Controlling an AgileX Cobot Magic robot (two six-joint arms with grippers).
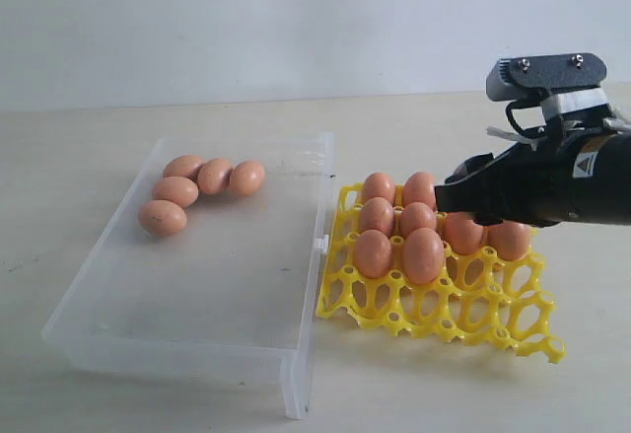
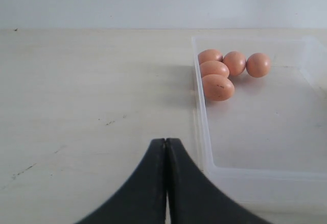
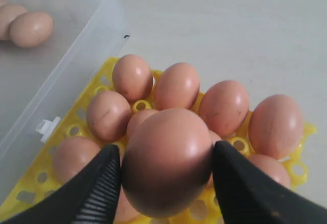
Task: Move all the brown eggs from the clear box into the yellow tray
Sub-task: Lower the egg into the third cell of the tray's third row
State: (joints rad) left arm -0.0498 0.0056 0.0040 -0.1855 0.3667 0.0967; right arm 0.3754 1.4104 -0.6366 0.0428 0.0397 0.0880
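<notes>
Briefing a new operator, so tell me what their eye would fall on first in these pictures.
First, the brown egg gripped by the right tool, which fills the right wrist view and hangs over the partly filled yellow tray. Next, the five brown eggs huddled in the far left corner of the otherwise bare clear box, which sits to the left of the tray in the exterior view.

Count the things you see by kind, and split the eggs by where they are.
Clear rectangular plastic box: 1
Yellow lattice plastic egg tray: 1
Smooth oval brown eggs: 16 (5 in box, 10 in tray, 1 in right gripper)
Total: 18
</notes>
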